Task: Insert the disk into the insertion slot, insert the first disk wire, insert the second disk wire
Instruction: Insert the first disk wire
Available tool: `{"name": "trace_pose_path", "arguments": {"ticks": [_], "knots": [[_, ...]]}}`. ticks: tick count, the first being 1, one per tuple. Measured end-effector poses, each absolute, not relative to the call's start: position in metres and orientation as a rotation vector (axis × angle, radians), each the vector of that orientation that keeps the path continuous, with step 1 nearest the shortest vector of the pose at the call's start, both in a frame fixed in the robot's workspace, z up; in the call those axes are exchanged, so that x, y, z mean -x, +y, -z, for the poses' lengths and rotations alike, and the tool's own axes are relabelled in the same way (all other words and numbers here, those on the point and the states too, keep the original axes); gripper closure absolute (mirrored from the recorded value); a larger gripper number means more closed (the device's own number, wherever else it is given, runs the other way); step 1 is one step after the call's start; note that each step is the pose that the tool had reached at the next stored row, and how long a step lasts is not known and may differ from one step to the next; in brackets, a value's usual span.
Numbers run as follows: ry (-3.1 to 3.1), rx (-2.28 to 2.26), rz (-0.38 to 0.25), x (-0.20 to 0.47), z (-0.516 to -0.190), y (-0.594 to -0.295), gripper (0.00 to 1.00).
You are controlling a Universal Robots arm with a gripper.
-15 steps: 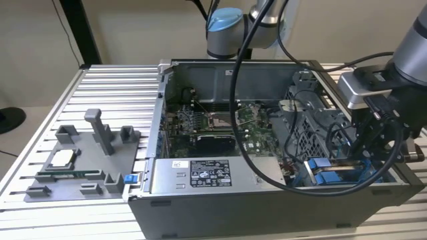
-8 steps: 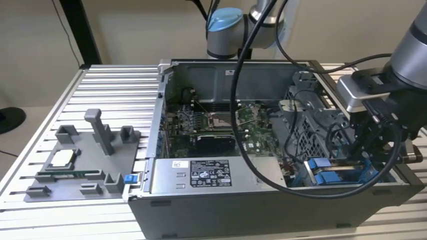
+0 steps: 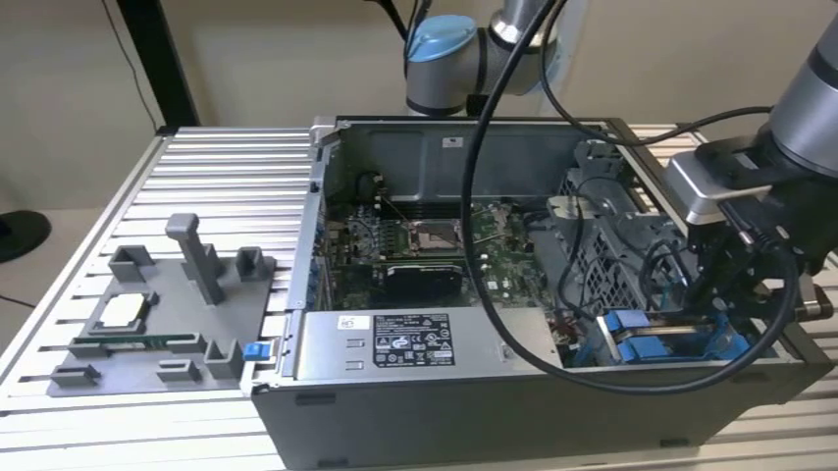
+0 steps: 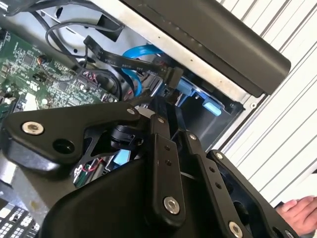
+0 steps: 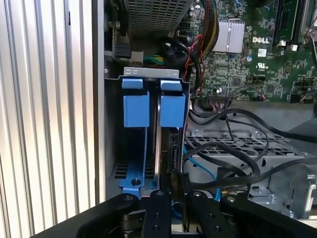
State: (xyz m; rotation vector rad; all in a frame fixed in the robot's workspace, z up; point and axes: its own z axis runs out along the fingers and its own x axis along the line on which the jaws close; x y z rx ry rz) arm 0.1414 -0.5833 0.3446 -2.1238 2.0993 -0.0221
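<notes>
The disk (image 5: pixel 172 110) is seen edge-on in the first wrist view, standing upright in its blue carrier and seated in the insertion slot (image 5: pixel 115 148) at the corner of the open computer case (image 3: pixel 524 412). A second blue carrier (image 5: pixel 135 109) is set just beside it in the same bay. The disk's long axis is lined up with the gripper's fingers, so its near end lies straight ahead of the jaws.

A black wire connector (image 5: pixel 178 182) is held at that near end, touching or almost touching the disk; which of the two cannot be told. The gripper (image 5: pixel 177 196) is shown with its jaws drawn close together, and the connector appears to be pinched between them. In the second wrist view, a flat black cable (image 4: pixel 119 57) is seen running to the connector, with a blue cable (image 4: pixel 141 51) looped behind it.

Further out, the green motherboard (image 3: pixel 419 245) and the grey labelled power-supply box (image 3: pixel 392 345) are seen inside the case. The case is placed on a ribbed metal table (image 3: pixel 223 186), with a grey parts fixture (image 3: pixel 171 324) towards the exterior view's left. A person's hand (image 4: pixel 298 214) is visible over the table, well apart from the disk.
</notes>
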Motion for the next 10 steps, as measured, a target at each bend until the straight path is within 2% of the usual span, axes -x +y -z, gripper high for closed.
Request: {"name": "trace_pose_path", "arguments": {"ticks": [10], "knots": [[2.106,2.133,-0.001,-0.1445,-0.3406,-0.5807,1.0]]}}
